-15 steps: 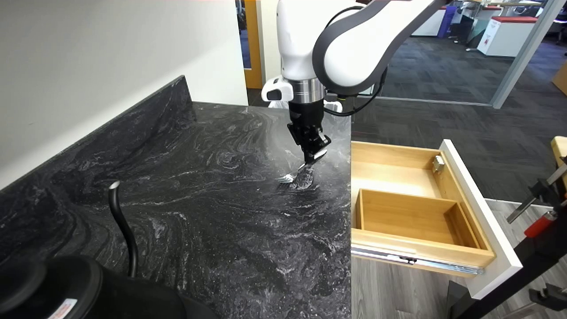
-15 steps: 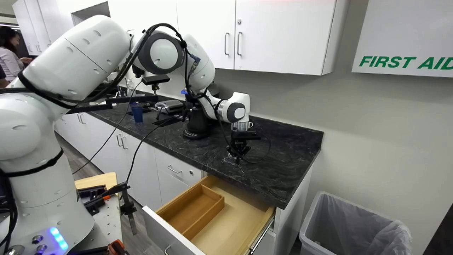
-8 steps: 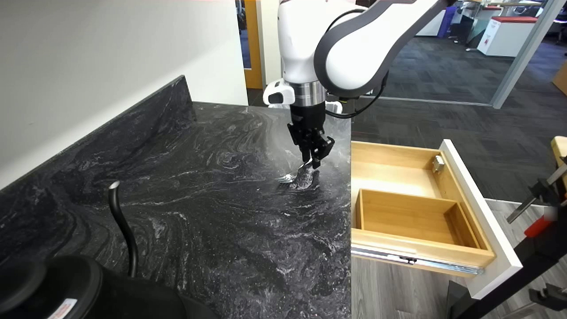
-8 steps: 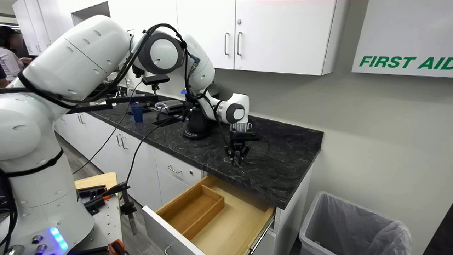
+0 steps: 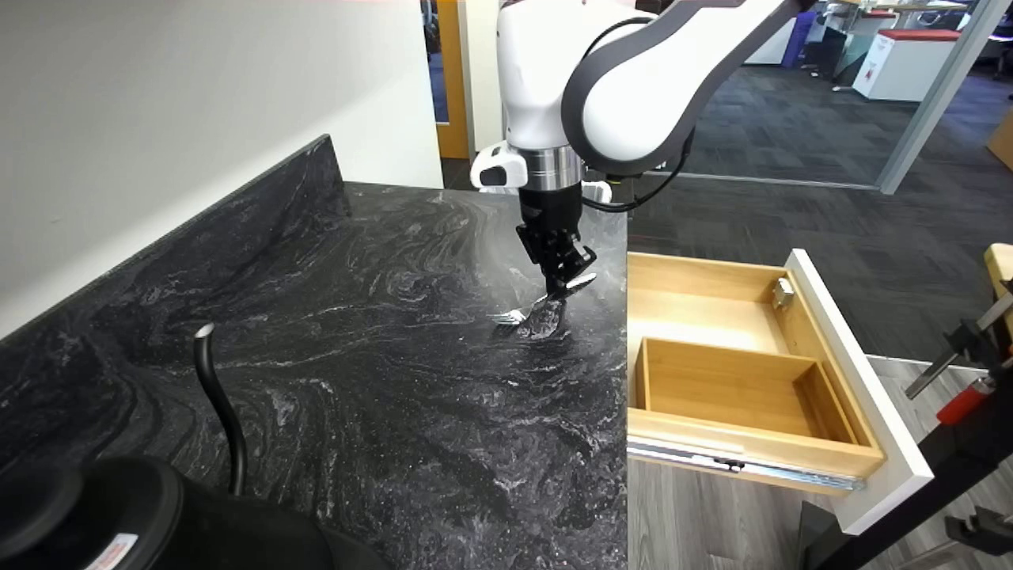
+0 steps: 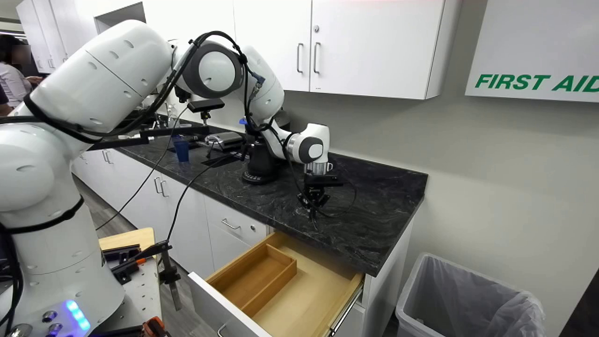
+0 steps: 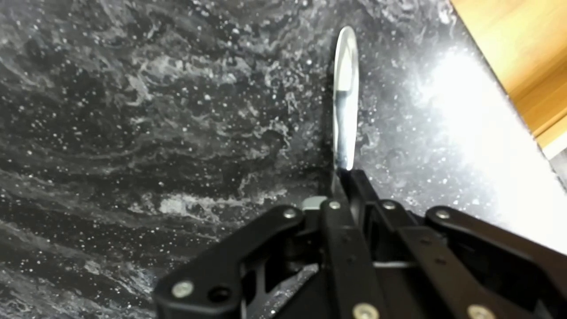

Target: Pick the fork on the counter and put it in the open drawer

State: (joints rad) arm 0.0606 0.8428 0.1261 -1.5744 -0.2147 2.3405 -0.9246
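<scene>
Fork (image 7: 346, 102), slim and of shiny silvery metal, pinched near mid-length

A black-and-grey marbled stone worktop (image 5: 411, 412) with swirling white veins spreads beneath everything, flat and roomy enough for a pick from above. Over it bends a white, smooth-shelled robot arm (image 6: 140, 70), its last joint aimed downward, presumably because so thin a thing is best reached from overhead.

Just below the worktop's front edge, a shallow rectangular light-wood drawer (image 5: 704, 317) with a white front is pulled well out. That placing should keep the carry short: sideways past the edge, then down. Along one side of it, a smaller light-wood box insert (image 5: 728, 372) parts off a compartment; the roomier part beside it looks the easier landing.

Slim black jaws, apparently metal, stand almost together, only the fork's thickness between them. They hold it near its middle, likely so that neither end outweighs the other.

The fork is low over the worktop, its handle (image 5: 582, 280) toward the drawer side, its tines (image 5: 506, 318) the opposite way. Whether the tines touch the worktop cannot be told. The grasp seems made; a gentle lift is called for, since slick metal could swivel in so narrow a hold.
</scene>
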